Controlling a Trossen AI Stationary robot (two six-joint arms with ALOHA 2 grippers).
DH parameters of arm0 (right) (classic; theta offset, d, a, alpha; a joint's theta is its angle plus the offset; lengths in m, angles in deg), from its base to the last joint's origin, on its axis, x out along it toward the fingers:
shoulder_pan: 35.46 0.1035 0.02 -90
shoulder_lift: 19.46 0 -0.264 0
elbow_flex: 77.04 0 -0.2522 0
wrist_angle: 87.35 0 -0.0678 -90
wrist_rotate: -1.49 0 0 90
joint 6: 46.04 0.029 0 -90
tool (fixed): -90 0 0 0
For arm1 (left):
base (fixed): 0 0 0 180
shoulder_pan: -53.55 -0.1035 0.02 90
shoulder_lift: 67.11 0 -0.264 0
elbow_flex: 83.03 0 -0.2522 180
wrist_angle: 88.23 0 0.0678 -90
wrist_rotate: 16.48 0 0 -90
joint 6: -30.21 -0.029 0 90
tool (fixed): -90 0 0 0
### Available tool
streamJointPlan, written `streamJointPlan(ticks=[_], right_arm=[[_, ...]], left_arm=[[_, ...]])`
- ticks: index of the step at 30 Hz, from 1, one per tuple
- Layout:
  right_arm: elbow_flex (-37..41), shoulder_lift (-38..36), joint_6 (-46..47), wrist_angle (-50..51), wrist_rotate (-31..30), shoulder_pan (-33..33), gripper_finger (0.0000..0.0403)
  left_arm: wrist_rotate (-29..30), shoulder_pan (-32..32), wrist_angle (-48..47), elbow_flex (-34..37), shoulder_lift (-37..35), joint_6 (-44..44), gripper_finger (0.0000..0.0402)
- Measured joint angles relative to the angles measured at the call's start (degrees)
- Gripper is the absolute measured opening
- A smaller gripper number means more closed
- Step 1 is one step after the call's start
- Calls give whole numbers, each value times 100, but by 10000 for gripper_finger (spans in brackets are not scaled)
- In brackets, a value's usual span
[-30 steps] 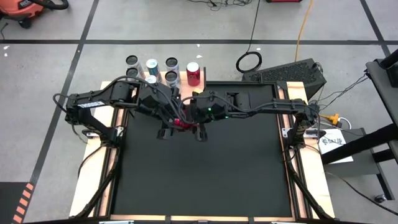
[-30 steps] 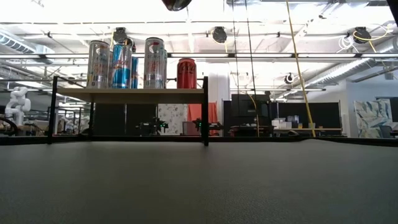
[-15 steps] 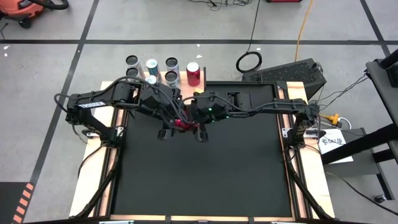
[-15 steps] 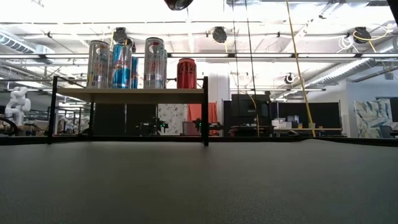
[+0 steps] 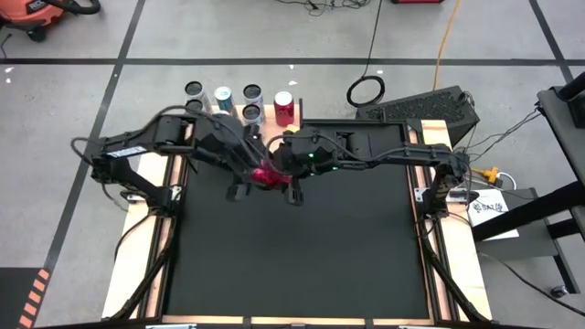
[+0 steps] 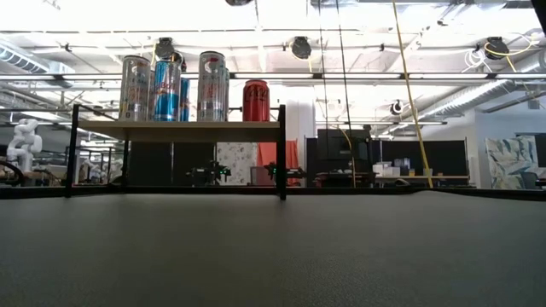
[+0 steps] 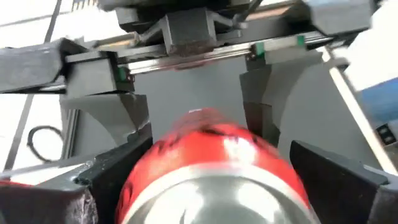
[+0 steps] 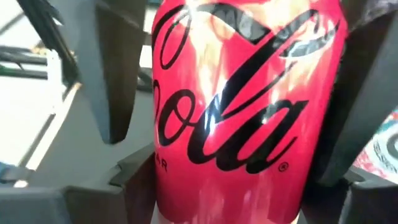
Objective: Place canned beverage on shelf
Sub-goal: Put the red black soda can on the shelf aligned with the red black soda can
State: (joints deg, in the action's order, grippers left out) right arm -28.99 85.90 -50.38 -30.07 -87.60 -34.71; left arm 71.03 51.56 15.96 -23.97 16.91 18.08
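Note:
A red Coca-Cola can (image 5: 265,172) hangs in the air over the far half of the black table, between my two grippers. My right gripper (image 5: 279,170) comes from the table's right and is shut on it. My left gripper (image 5: 250,170) comes from the left and is open. Its fingers (image 7: 339,180) stand on either side of the can's silver end (image 7: 211,199); I cannot tell whether they touch it. The shelf (image 6: 196,128), a pale wood board on thin black legs, stands at the far left. Several cans, one of them red (image 6: 255,101), stand upright on it. My right gripper pinches the red can's printed wall (image 8: 311,124) between its two fingers (image 8: 357,112), one on each side. The can is lifted clear of the table. Its silver end points away from this gripper, toward my left gripper.
The black tabletop (image 5: 302,256) stretches bare toward the near edge, with wooden strips (image 5: 128,274) along its sides. A dark box (image 5: 430,108) and cables lie beyond the far right corner. On the shelf, free board shows to the right of the red can.
My left arm has shifted slightly, and more of the red can now shows between the two grippers in the high view.

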Motion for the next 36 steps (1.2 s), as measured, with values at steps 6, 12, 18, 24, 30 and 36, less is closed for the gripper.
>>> streamJointPlan(ticks=[6, 12, 18, 24, 30, 36], right_arm=[[55, 21, 127, 468, 80, 10, 268], [35, -31, 77, 305, 57, 24, 268], [43, -65, -52, 341, -316, 9, 267], [39, -473, -181, 89, -400, 13, 267], [39, -835, -200, 22, -383, 37, 267], [39, -995, -253, -237, -338, 98, 267]], left_arm=[[378, -60, 21, -48, -445, 38, 389], [327, -110, -34, -30, -657, 278, 389], [240, -99, -63, -19, -760, 503, 389], [-46, -95, 409, 651, -1116, 619, 389], [-51, -99, 1952, 2136, -1891, 728, 389], [-65, -136, 3791, 3603, -2600, 739, 389]])
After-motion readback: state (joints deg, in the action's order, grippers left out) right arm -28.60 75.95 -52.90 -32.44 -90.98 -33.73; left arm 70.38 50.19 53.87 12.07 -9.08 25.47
